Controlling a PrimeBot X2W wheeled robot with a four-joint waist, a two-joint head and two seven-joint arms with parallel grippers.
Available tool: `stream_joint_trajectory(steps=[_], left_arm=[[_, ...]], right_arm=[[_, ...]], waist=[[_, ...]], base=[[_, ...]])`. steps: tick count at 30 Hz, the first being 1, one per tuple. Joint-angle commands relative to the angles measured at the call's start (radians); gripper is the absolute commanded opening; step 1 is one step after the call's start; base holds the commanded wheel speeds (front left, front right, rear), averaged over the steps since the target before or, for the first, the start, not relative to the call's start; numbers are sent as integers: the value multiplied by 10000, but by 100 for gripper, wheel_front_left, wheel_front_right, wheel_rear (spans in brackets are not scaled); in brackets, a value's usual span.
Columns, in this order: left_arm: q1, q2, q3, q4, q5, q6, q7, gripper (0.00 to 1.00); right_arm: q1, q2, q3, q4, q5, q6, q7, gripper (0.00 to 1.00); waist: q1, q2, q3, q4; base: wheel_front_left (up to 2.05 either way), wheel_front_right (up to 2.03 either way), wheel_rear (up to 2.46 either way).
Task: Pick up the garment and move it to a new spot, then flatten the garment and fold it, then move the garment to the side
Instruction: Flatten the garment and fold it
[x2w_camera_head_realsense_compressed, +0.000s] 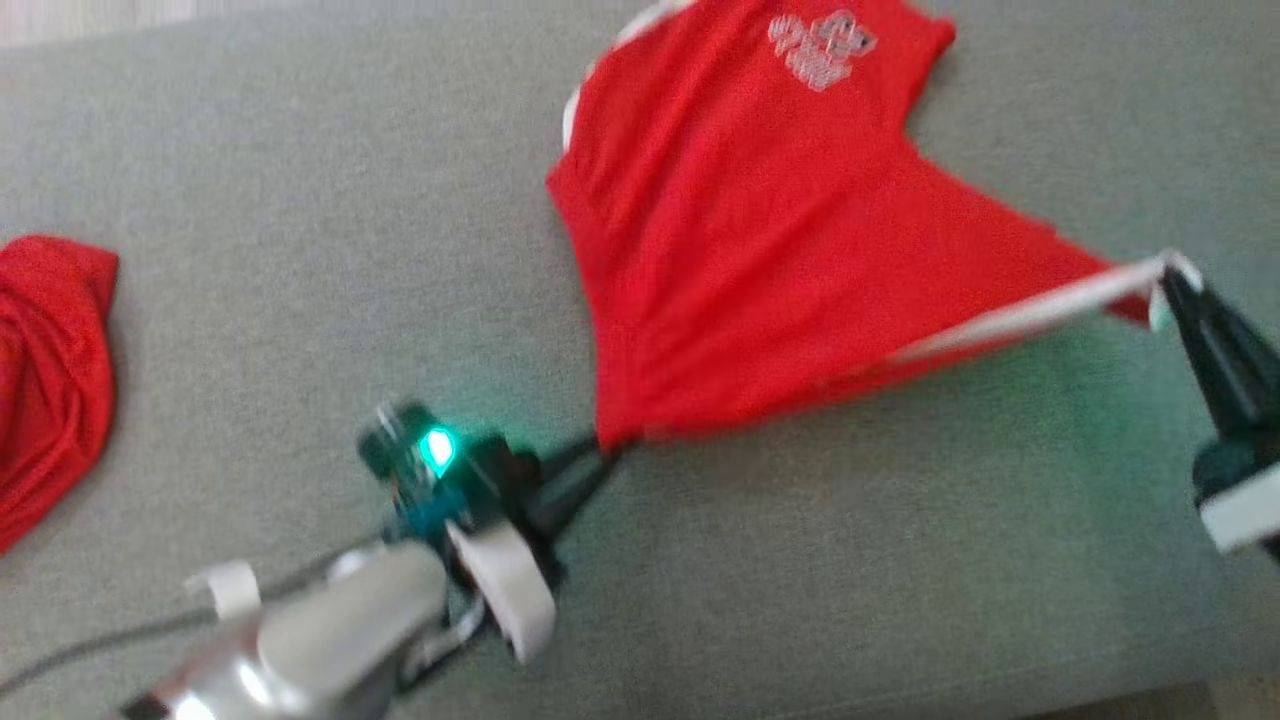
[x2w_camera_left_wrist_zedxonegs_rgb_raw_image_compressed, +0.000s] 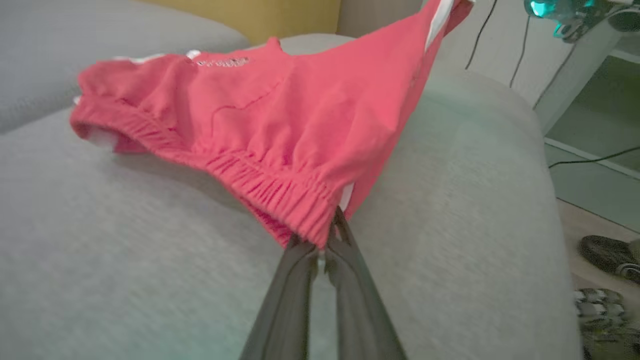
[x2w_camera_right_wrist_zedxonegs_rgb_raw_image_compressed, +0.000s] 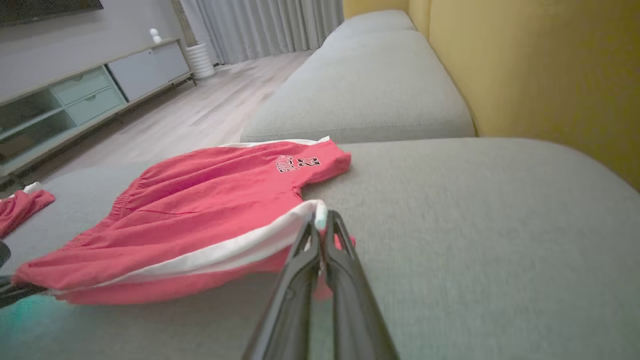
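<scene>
The garment (x2w_camera_head_realsense_compressed: 760, 250) is a pair of red shorts with a white side stripe and a white print, stretched over the grey sofa seat (x2w_camera_head_realsense_compressed: 300, 250). My left gripper (x2w_camera_head_realsense_compressed: 603, 452) is shut on the gathered waistband corner at its lower left. In the left wrist view the garment (x2w_camera_left_wrist_zedxonegs_rgb_raw_image_compressed: 280, 120) rises from my left gripper (x2w_camera_left_wrist_zedxonegs_rgb_raw_image_compressed: 327, 239), which pinches the elastic band. My right gripper (x2w_camera_head_realsense_compressed: 1168, 282) is shut on the white-striped corner at the right and holds it off the seat. The right wrist view shows the garment (x2w_camera_right_wrist_zedxonegs_rgb_raw_image_compressed: 210, 210) spread leftward from my right gripper (x2w_camera_right_wrist_zedxonegs_rgb_raw_image_compressed: 321, 226).
A second red garment (x2w_camera_head_realsense_compressed: 50, 370) lies crumpled at the sofa's left edge, also visible as a red garment (x2w_camera_right_wrist_zedxonegs_rgb_raw_image_compressed: 20, 210). A yellow backrest (x2w_camera_right_wrist_zedxonegs_rgb_raw_image_compressed: 540, 75) bounds the seat. Shoes (x2w_camera_left_wrist_zedxonegs_rgb_raw_image_compressed: 607, 255) and cables lie on the floor beside the sofa. A low cabinet (x2w_camera_right_wrist_zedxonegs_rgb_raw_image_compressed: 75, 100) stands across the room.
</scene>
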Motion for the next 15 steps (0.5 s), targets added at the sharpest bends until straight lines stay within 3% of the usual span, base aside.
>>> stream_joint_trajectory(steps=[1,9,15], left_arm=[[-31,289,254,-414,-121,130,46,0],[1032,792,14,-1899,-500,349,905,0],[1109,1081,184,-3409,-993,519,1440,0]], right_arm=[[514,-484,-249,-339,256,-7,-107,0],[2833,-1013,-1696,-1257,871,-7,-109,0],[3815,-1209,-3123,-2070,461,-7,31,0]], waist=[[3,-1,-204,-66],[3,-1,-577,25],[3,-1,-559,208]], base=[[0,0,0],[0,0,0],[0,0,0]])
